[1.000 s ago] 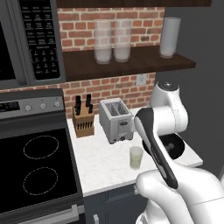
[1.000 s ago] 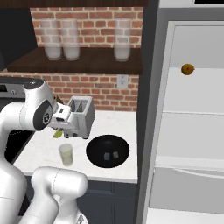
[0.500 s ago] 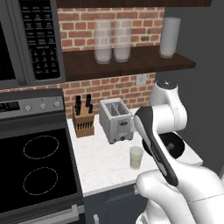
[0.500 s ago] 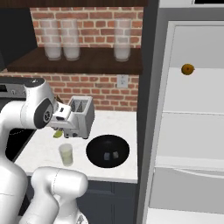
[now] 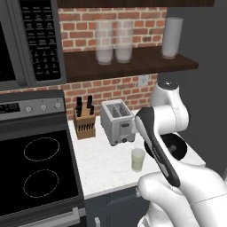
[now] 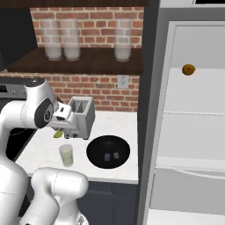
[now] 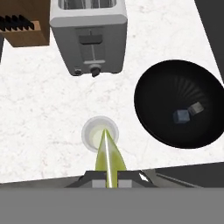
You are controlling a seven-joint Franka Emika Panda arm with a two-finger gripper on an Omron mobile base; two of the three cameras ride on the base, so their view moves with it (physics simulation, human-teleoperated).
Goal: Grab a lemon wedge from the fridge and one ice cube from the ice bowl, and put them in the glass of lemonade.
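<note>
My gripper hangs above the counter, shut on the lemon wedge, a thin yellow-green sliver pointing away from the hand. Right under the wedge's tip stands the glass of lemonade, a small clear tumbler with pale liquid. From the right base view the gripper holds the wedge just above and left of the glass. The glass sits near the counter's front edge. The black ice bowl lies right of the glass with two ice cubes inside. The fridge stands open on the right.
A silver toaster and a wooden knife block stand behind the glass against the brick wall. The black stove top borders the counter on the left. Frosted glasses line the shelf above. An orange-brown ball rests on a fridge shelf.
</note>
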